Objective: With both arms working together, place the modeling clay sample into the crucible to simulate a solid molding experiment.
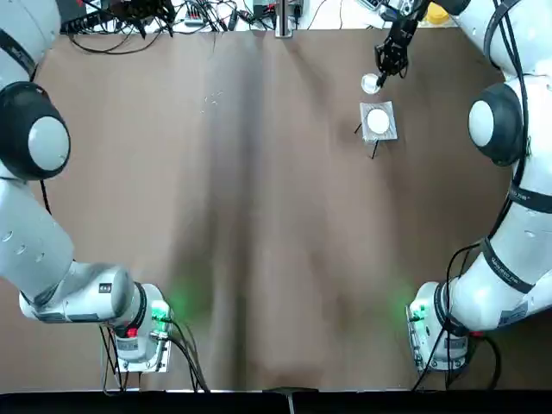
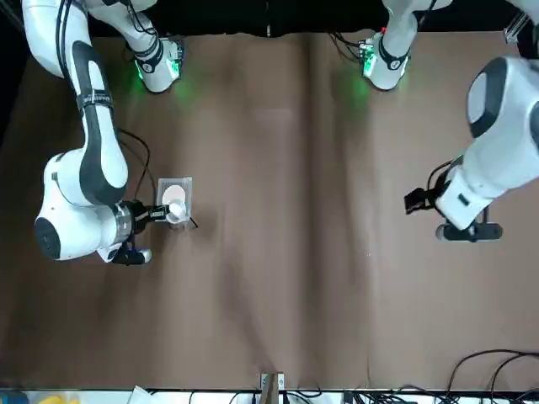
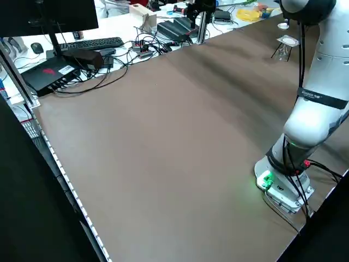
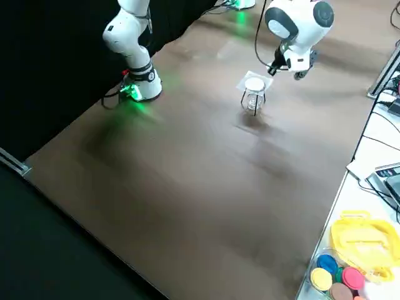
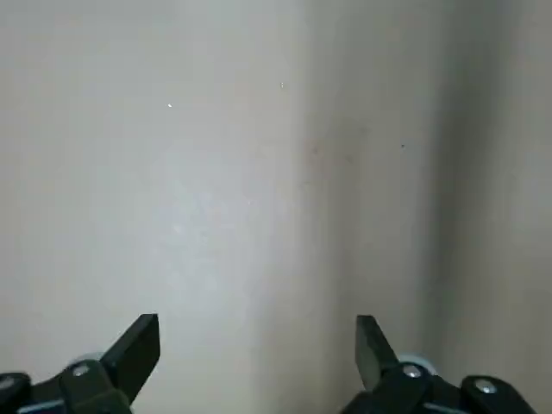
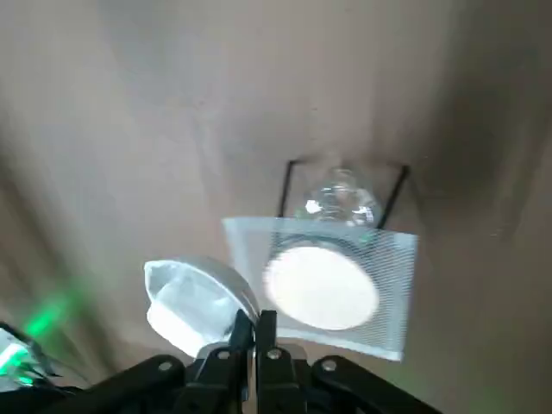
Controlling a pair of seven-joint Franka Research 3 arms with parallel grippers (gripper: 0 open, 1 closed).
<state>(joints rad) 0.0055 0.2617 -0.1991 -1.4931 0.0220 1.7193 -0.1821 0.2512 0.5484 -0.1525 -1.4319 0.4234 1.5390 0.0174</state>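
My right tool [image 6: 256, 321] is closed on the rim of the crucible [image 6: 197, 302], its two fingertips pinching the wall between them. I hold the cup above the bench [image 1: 259, 216], on the far side from my bases and just beside the square pad [image 6: 388, 293]. From overhead its round mouth shows. Something bright white shows inside the cup, but I cannot tell whether that is the modeling clay sample or only the lit inner wall; I cannot make out the sample anywhere else.

The pad, with its round white centre, lies on a tripod [image 4: 255, 105] with thin dark legs. Beneath it, between the legs, stands a clear glass burner [image 6: 343, 200].

My left tool [image 5: 259, 338] is open, its fingers wide apart with nothing between them. It hangs over the far left part of the bench, well apart from the tripod and the cup. Below it I see bare brown surface with a few tiny specks.

Past the far edge of the bench, a white desk [image 4: 340, 187] carries tangled cables [image 3: 131, 54], a keyboard [image 3: 98, 43], a yellow tray [image 4: 365, 240] and, near that tray, several round tubs [image 4: 353, 278] with coloured lids.
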